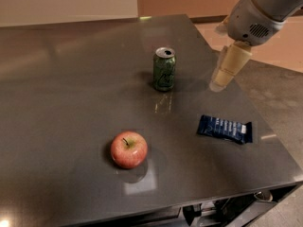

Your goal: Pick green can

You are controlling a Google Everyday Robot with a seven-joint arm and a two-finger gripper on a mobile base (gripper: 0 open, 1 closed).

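Note:
The green can (164, 69) stands upright on the dark grey table (71, 103), a little right of its middle; it is dark green with pale markings and a silver top with a pull-tab. My gripper (221, 77) hangs from the grey arm (258, 13) at the upper right. It is to the right of the can, about a can's height away, above the table and not touching the can. It holds nothing that I can see.
A red apple (129, 149) sits on the table in front of the can, slightly to the left. A dark blue snack packet (225, 128) lies flat near the right edge, below the gripper. The table's right and front edges are close by.

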